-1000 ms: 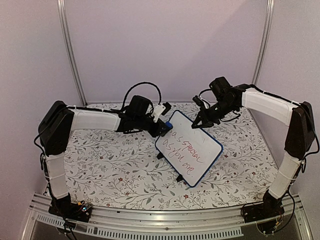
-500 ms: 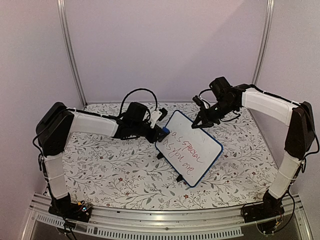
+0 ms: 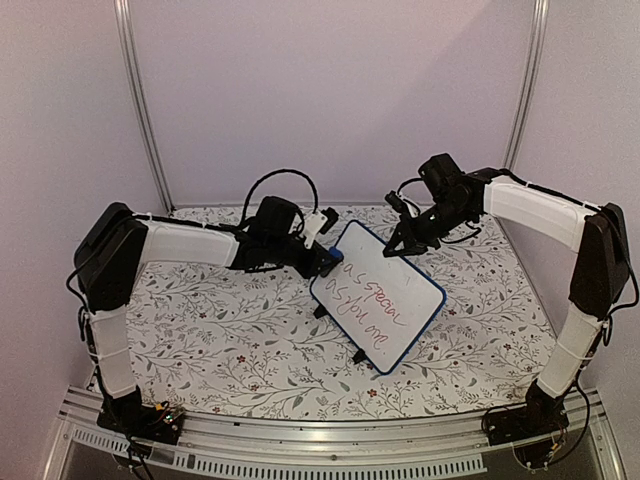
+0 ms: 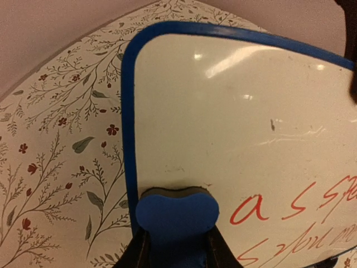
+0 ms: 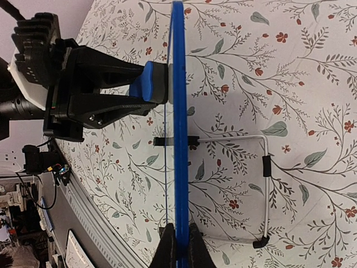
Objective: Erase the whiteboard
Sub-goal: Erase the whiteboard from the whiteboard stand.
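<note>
Floral tablecloth covers the table; pale walls behind. Whiteboard stands tilted at mid-table, right gripper clamped on its frame. Left gripper grasps blue eraser, pressed to the board.

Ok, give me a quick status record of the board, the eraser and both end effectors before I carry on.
whiteboard: standing tilted on the table
handwriting: red, across the middle of the board; the corner by the eraser is blank
eraser: blue, pressed against the board face near its edge
left end effector: shut on the eraser
right end effector: shut on the board's blue frame at the far edge
</note>
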`<state>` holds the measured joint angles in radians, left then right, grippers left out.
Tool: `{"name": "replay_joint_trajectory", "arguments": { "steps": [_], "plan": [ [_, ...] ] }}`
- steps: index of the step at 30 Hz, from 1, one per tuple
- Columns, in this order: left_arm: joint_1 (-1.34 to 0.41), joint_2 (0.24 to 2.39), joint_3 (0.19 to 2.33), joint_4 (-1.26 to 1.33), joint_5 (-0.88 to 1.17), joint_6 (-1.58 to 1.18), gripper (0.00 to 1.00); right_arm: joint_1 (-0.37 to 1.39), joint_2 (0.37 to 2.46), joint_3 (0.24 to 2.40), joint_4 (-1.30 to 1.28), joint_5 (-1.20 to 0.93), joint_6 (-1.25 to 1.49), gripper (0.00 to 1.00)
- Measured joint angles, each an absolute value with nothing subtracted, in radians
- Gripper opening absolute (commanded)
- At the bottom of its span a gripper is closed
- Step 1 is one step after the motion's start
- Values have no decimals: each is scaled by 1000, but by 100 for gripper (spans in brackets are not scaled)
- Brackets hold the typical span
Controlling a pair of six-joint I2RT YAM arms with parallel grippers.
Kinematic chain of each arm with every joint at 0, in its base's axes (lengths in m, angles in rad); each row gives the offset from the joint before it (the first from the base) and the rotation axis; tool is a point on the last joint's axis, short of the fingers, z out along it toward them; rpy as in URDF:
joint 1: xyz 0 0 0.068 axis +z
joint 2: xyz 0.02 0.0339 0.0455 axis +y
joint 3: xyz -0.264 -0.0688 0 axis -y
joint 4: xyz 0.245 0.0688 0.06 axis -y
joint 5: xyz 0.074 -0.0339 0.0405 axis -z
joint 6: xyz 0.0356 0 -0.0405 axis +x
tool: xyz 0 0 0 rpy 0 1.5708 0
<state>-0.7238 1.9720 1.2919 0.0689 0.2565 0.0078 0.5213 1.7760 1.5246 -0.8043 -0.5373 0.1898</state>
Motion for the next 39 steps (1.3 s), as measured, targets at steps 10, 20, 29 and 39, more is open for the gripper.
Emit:
{"name": "replay_joint_trajectory", "arguments": {
  "steps": [10, 20, 29, 39],
  "plan": [
    [-728, 1989, 1369, 62, 258, 15, 0, 522, 1776, 1525, -804, -542, 183, 0],
    [-731, 1975, 1311, 89, 250, 15, 0, 521, 1782, 1527, -803, -547, 183, 0],
    [-731, 1971, 1301, 93, 247, 14, 0, 521, 1787, 1531, -804, -551, 183, 0],
    [-733, 1952, 1227, 134, 250, 6, 0, 521, 1792, 1535, -804, -554, 183, 0]
  ]
}}
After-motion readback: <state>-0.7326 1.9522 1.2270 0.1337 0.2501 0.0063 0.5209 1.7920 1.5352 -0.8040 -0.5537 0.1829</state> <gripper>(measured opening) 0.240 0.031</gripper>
